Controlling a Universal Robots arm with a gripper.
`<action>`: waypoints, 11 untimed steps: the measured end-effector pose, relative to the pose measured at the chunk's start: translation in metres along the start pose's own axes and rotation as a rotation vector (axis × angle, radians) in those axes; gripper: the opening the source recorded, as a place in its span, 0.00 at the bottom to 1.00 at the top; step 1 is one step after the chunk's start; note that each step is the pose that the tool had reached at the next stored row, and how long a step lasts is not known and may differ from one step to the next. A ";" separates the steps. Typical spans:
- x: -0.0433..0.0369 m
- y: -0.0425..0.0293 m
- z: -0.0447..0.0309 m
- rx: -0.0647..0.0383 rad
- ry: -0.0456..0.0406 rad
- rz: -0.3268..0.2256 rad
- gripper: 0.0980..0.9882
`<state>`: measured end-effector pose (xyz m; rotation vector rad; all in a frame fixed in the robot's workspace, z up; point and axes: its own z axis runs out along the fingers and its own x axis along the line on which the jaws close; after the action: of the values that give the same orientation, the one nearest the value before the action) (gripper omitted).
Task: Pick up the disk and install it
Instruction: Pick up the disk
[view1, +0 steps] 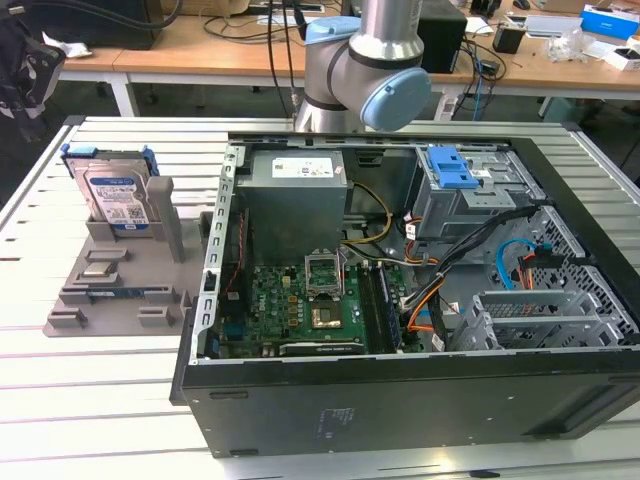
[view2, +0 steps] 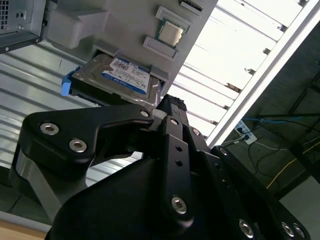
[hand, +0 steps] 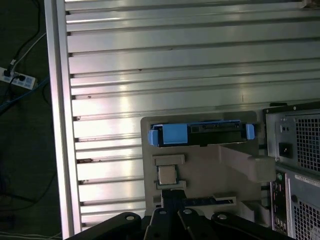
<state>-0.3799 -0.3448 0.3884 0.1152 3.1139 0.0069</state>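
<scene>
At the wrist: black two-finger linkage gripper looks closed, tips together, nothing in it. It is poised over the grey plastic parts fixture, and I can't make out any contact.

Just past the tips, in both wrist views: the disk, a flat silver metal hard drive with a blue-and-white label and a blue plastic rail frame. It stands on edge in the fixture's slot, untouched.

Exterior view: the disk is at 10 o'clock of the frame. The fixture sits on the slatted aluminium table, just beside the open black tower PC case lying on its side.

Further back, at 1 o'clock inside the case: grey metal drive cage with a bare blue plastic bracket on top.

My read: no grasp made, so pick not done; lift, carry to the case and seating all left
</scene>
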 end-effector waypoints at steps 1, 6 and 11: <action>0.0000 0.0000 0.0000 0.000 0.0000 0.000 0.01; 0.0000 0.0001 0.0000 -0.001 0.0002 -0.042 0.01; 0.0000 0.0001 0.0000 -0.003 0.0007 -0.126 0.01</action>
<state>-0.3799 -0.3447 0.3884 -0.0804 3.1154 0.0094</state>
